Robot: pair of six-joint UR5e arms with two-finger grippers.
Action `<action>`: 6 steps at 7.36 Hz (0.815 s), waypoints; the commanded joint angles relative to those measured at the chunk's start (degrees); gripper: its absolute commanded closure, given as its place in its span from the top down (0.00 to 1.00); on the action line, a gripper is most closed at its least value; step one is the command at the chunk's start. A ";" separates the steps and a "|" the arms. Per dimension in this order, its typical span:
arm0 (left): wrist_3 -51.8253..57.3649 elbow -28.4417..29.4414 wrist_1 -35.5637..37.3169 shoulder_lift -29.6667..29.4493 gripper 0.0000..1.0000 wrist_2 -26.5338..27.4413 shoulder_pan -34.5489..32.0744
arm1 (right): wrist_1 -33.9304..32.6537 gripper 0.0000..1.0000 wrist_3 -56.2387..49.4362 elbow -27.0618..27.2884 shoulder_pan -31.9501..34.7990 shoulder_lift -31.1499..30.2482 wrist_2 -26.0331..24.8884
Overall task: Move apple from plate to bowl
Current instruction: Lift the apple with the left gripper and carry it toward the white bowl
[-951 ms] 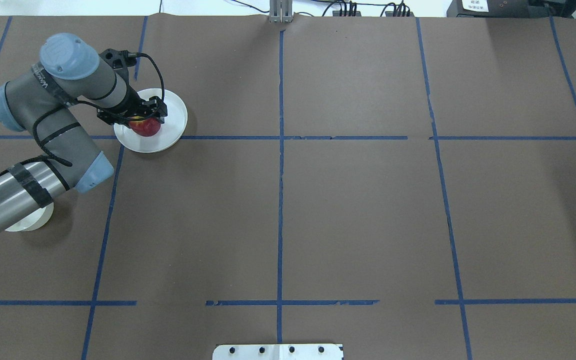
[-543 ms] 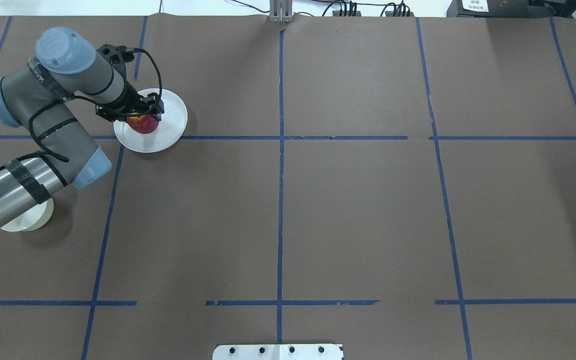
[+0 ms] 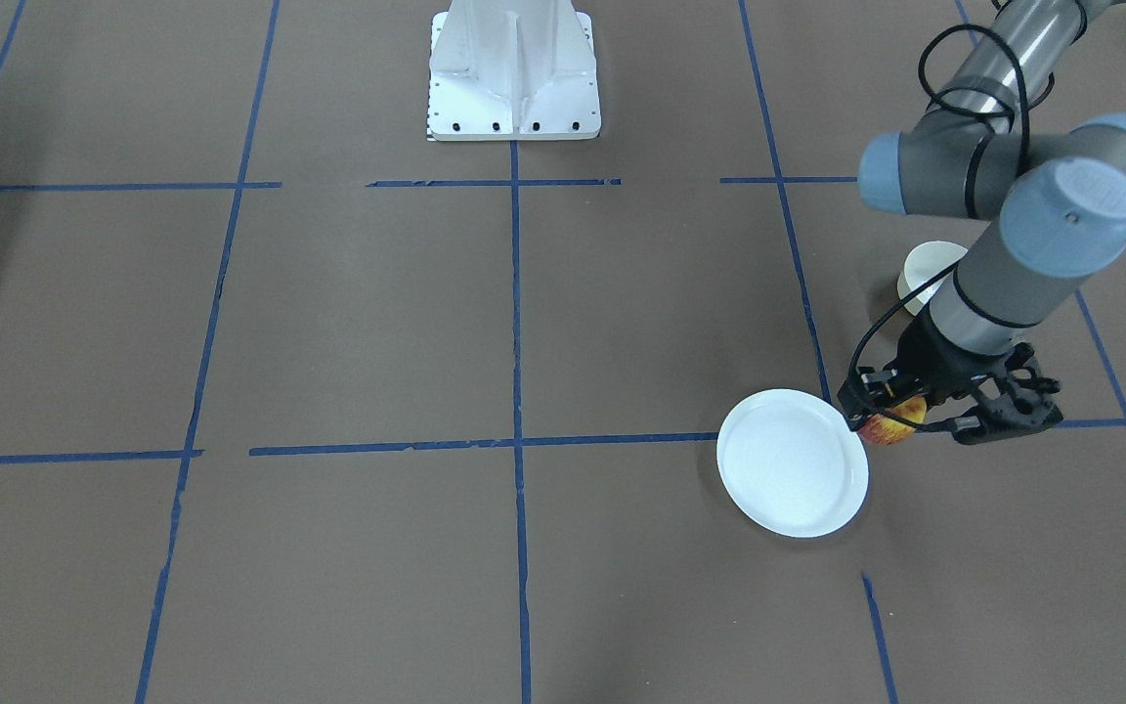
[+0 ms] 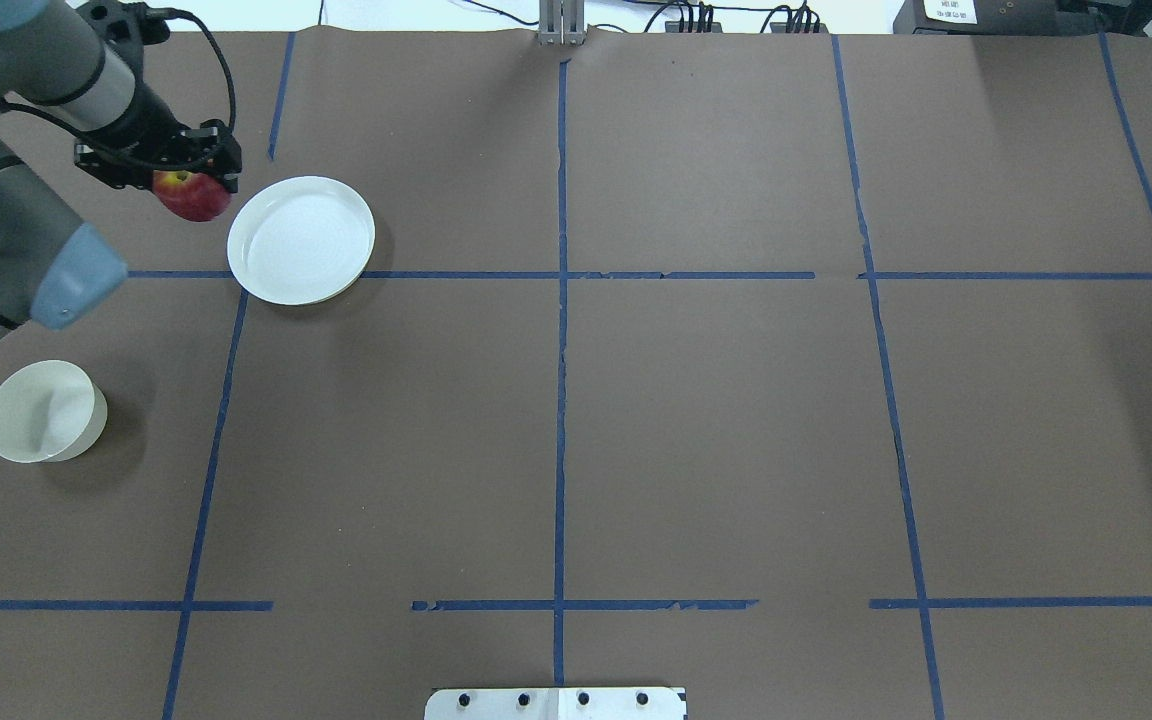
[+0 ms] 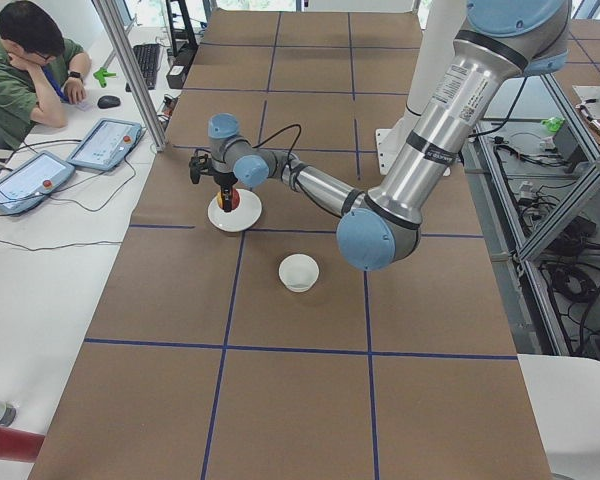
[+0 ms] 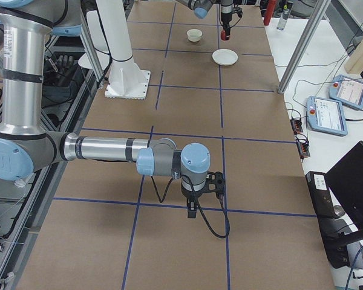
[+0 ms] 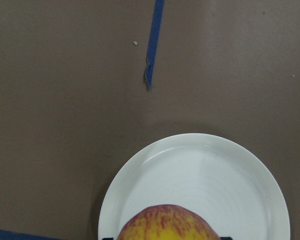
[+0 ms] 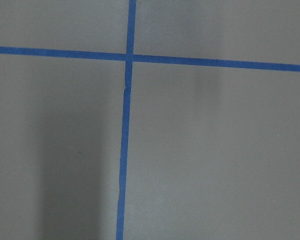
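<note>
My left gripper [image 4: 186,178] is clamped on the apple [image 4: 194,198], a finger on either side, the fruit hanging under the wrist and clear of every surface; the wrist camera shows its red-streaked yellow crown at the bottom edge with the jaws flanking it. The white plate [image 4: 301,240] lies bare below; from overhead the apple sits just off its rim on my side, while the wrist and side views put it more nearly above the plate, so probably it is simply high and the angles disagree. The cream bowl [image 4: 41,412] stands upright and empty, nearer my base and well apart from the plate.

So the pick is made and I judge the carry to be the step in hand. Next I should swing back toward the bowl, centre the apple over its mouth, which looks well wider than the fruit, come down low, and only then part the fingers.

My right gripper [image 6: 196,208] is parked far off over the brown table; its fingers stand open.
</note>
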 commanded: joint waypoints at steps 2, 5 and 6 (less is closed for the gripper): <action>12.67 -19.04 5.05 20.20 0.33 0.44 -3.71 | 0.00 1.00 0.00 0.00 0.00 0.00 0.00; 6.10 -18.21 -26.15 41.23 0.33 0.44 -4.25 | 0.00 1.00 0.00 0.00 0.00 0.00 0.00; -0.23 -15.41 -31.57 41.45 0.33 0.61 -3.20 | 0.00 1.00 0.00 0.00 0.00 0.00 0.00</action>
